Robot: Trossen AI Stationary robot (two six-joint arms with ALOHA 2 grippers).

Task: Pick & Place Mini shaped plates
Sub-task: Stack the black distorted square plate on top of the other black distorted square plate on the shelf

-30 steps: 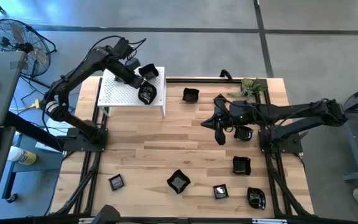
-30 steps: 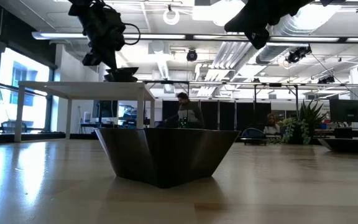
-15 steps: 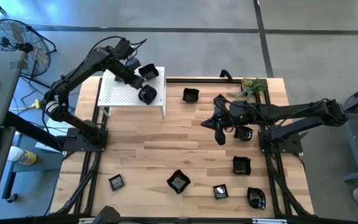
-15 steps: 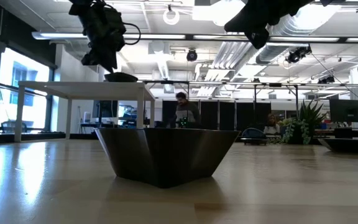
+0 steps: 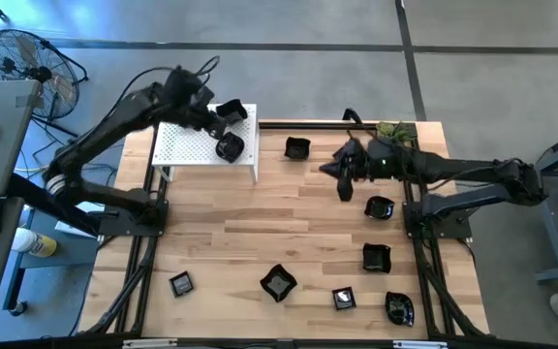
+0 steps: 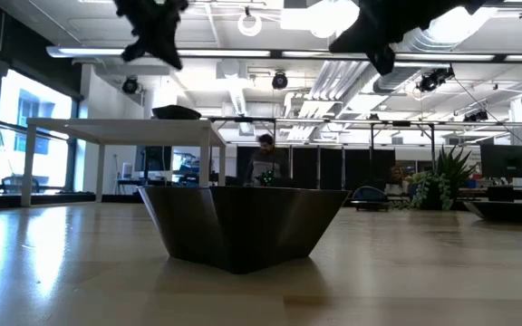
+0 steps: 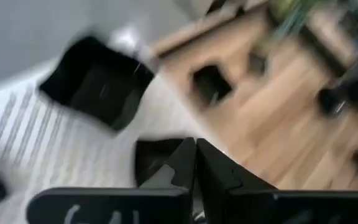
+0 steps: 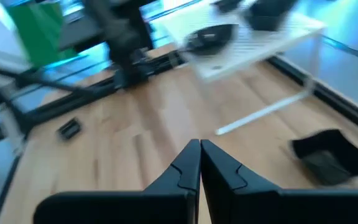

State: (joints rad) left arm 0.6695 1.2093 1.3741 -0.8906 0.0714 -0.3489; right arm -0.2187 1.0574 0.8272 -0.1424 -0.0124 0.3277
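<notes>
Left gripper (image 7: 196, 163), jaws pressed together and empty, hangs above the white perforated stand (image 5: 187, 147) at the counter's (image 5: 260, 233) far left corner. Three mini shaped plates sit on it, among them a round one (image 5: 229, 147) and a square one (image 5: 232, 111). Right gripper (image 8: 200, 163), jaws pressed together, hovers near the far right corner, beside a square plate (image 5: 297, 148).

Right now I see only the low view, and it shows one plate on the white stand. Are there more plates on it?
Observer: Yes, three in all. The high view shows a square plate at a corner of the stand and a round plate near its edge.
Operator: Is the left gripper holding anything?
Observer: No. The left gripper is shut and empty, over the stand near the plates.
Operator: How many plates lie on the table itself?
Observer: Eight on the table, most toward its near and right sides.
</notes>
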